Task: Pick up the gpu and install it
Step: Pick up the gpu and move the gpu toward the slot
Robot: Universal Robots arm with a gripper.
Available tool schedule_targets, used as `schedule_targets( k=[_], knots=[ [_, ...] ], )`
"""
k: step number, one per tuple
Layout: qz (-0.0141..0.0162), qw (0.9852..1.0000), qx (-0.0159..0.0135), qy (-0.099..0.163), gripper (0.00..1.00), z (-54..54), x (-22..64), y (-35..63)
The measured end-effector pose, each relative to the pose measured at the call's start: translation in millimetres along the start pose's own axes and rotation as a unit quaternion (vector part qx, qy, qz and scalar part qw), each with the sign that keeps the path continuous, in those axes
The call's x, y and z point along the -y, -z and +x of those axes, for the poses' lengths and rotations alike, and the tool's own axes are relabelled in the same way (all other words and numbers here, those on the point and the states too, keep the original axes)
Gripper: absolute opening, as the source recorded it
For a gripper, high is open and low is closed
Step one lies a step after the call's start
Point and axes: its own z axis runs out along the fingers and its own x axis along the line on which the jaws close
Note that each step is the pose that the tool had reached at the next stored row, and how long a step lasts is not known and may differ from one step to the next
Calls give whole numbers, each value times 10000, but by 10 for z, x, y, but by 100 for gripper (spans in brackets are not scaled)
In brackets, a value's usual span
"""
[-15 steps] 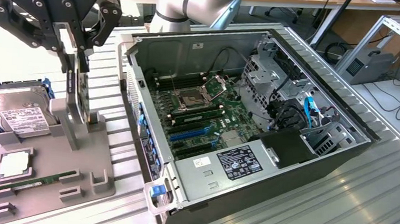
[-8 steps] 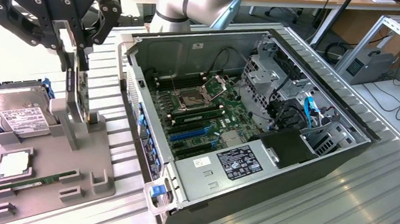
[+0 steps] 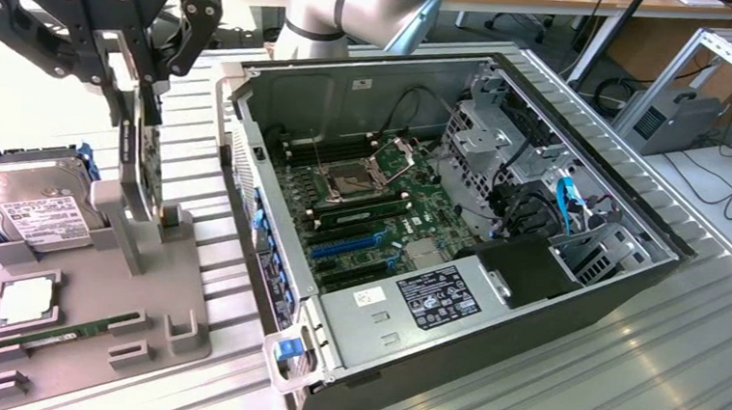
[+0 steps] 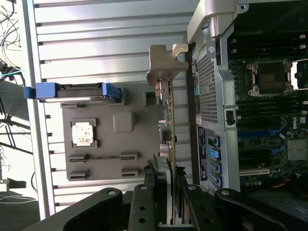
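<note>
The gpu point(image 3: 147, 182) is a thin dark card with a silver bracket. It stands upright on edge over the grey parts holder point(image 3: 167, 331), to the exterior view's left of the open computer case point(image 3: 503, 99). My gripper point(image 3: 137, 119) comes down from above and is shut on the card's upper part. The card's lower end is level with the holder's upright posts; I cannot tell whether it is clear of them. In the wrist view the gpu point(image 4: 171, 120) shows edge-on between my fingertips, my gripper point(image 4: 171, 168) clamping it, its bracket toward the case's corner.
On the holder point(image 4: 122, 154) rest a hard drive with blue rails point(image 3: 30, 206), a CPU point(image 3: 27, 299) and a green RAM stick point(image 3: 60, 334). The case's motherboard point(image 3: 365, 215) has blue slots point(image 3: 344, 247) near the case's wall on the holder's side. Everything sits on a ribbed metal table point(image 3: 586, 375).
</note>
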Motion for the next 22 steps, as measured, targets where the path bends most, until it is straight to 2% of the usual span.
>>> schedule_targets(
  k=[12, 22],
  knots=[
    [0, 10000, 0, 0, 27, -2, -2, 76],
    [1, 10000, -1, 0, 27, -25, -4, 80]
  ],
)
